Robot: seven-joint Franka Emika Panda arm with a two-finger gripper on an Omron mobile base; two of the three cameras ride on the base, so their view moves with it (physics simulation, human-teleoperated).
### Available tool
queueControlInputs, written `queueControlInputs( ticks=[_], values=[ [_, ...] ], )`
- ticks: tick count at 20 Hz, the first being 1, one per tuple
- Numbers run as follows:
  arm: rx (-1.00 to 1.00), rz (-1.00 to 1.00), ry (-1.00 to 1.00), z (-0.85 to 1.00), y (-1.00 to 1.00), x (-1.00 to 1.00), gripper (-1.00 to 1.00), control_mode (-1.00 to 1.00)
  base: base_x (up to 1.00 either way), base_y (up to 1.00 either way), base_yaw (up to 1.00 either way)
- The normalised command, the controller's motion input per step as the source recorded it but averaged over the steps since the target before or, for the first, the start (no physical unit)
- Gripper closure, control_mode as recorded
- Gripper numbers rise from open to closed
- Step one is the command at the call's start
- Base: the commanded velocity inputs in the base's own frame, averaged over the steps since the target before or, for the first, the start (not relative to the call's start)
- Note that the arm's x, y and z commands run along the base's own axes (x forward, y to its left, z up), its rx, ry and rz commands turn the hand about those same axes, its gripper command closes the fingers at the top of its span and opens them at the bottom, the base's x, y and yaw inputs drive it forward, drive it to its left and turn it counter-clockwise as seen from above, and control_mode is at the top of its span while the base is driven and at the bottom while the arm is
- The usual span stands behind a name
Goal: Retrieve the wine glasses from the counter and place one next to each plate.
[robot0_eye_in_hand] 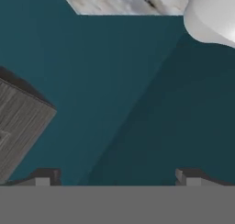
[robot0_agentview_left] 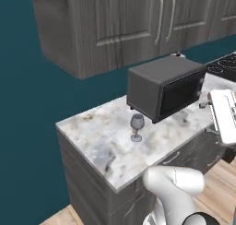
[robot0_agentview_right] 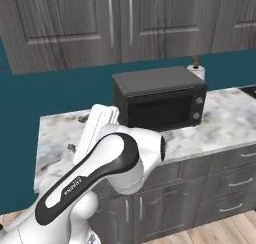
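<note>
One wine glass (robot0_agentview_left: 137, 126), small, translucent and grey-blue, stands upright on the marbled counter (robot0_agentview_left: 97, 136) just in front of the microwave's left corner. My gripper (robot0_eye_in_hand: 115, 177) is open, its two dark fingertips (robot0_eye_in_hand: 43, 177) far apart with nothing between them. In the right base view the gripper (robot0_agentview_right: 76, 133) hovers over the counter (robot0_agentview_right: 55, 133), pointing left at the teal wall. The white hand (robot0_agentview_left: 223, 113) is well to the right of the glass and apart from it. A strip of counter (robot0_eye_in_hand: 114, 0) shows along the top of the hand view. The plates are out of view.
A dark microwave (robot0_agentview_left: 163, 88) (robot0_agentview_right: 160, 98) takes up the counter's back. Grey wood wall cabinets (robot0_agentview_left: 115, 26) (robot0_eye_in_hand: 18, 122) hang above. A paper towel roll (robot0_agentview_right: 198, 70) stands behind the microwave, and a stovetop (robot0_agentview_left: 226, 65) lies at the far right. Drawers (robot0_agentview_right: 235, 183) sit below.
</note>
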Motion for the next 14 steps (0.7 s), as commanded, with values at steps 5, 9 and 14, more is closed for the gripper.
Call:
queueControlInputs(
  ticks=[5,9,14],
  values=[
    [0.00,0.00,0.00,0.00,0.00,0.00,-1.00,1.00,0.60,-0.01,0.56],
    [0.00,0.00,0.00,0.00,0.00,0.00,-1.00,1.00,0.42,0.01,0.40],
    [0.00,0.00,0.00,0.00,0.00,0.00,-1.00,1.00,0.29,0.00,0.42]
  ],
)
